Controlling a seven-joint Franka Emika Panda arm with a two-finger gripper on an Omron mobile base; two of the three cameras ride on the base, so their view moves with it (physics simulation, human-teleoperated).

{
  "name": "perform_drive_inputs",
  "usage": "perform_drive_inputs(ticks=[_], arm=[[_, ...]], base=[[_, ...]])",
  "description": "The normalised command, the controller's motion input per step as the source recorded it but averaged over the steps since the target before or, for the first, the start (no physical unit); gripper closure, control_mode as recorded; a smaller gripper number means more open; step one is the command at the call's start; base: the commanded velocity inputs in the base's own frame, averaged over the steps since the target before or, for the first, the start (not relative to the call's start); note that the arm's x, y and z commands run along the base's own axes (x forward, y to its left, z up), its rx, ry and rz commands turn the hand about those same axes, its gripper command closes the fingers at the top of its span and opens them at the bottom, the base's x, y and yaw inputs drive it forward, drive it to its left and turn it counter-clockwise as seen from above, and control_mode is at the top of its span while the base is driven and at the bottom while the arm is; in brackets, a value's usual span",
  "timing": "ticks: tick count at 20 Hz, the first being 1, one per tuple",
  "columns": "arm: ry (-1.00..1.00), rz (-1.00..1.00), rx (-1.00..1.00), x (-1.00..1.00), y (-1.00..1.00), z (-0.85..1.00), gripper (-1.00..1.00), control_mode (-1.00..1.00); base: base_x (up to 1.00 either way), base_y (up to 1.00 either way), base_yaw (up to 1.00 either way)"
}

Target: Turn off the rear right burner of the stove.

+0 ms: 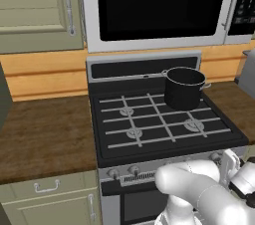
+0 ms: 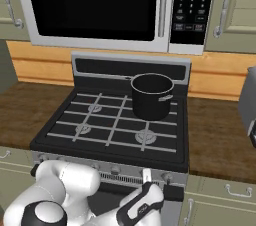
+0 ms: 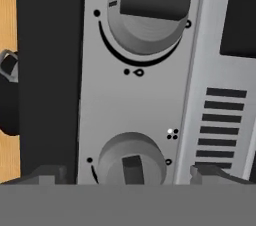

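Note:
The black stove (image 1: 149,130) (image 2: 107,135) sits under the microwave. A dark pot (image 1: 184,88) (image 2: 151,96) stands on its rear right burner and hides the burner head. My gripper (image 3: 129,176) (image 2: 147,176) is open, right in front of the silver knob strip (image 3: 132,105) (image 2: 112,169) near its right end. In the hand view one grey knob (image 3: 131,162) lies between my two fingertips (image 3: 47,175) without being touched. A second, larger-looking knob (image 3: 147,14) sits further along the strip. My hand (image 1: 230,162) shows at the stove's front right corner.
A large silver-framed microwave (image 1: 159,5) (image 2: 95,5) hangs above the stove. Wooden counters flank it on the left (image 1: 45,134) and the right (image 2: 220,140). A grey appliance (image 1: 247,72) (image 2: 248,101) stands on the right counter. Cabinet drawers (image 1: 47,186) lie below.

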Motion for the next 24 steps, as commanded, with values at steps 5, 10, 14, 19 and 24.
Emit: perform_drive_inputs(ticks=[5, 10, 14, 19, 24], arm=[[0.0, 0.0, 0.0, 0.2, 0.18, 0.0, 1.0, -1.0], [0.0, -0.02, 0.0, 0.29, 0.28, 0.0, 1.0, -1.0], [0.03, -0.03, 0.02, 0.21, 0.17, 0.03, 1.0, -1.0], [0.16, -0.11, 0.11, 0.33, 0.16, 0.02, 1.0, -1.0], [0.26, -0.12, 0.2, 0.36, 0.03, 0.07, 1.0, -1.0]], base=[[0.0, 0.0, 0.0], [0.0, 0.0, 0.0], [0.0, 0.0, 0.0], [0.0, 0.0, 0.0], [0.0, 0.0, 0.0]])
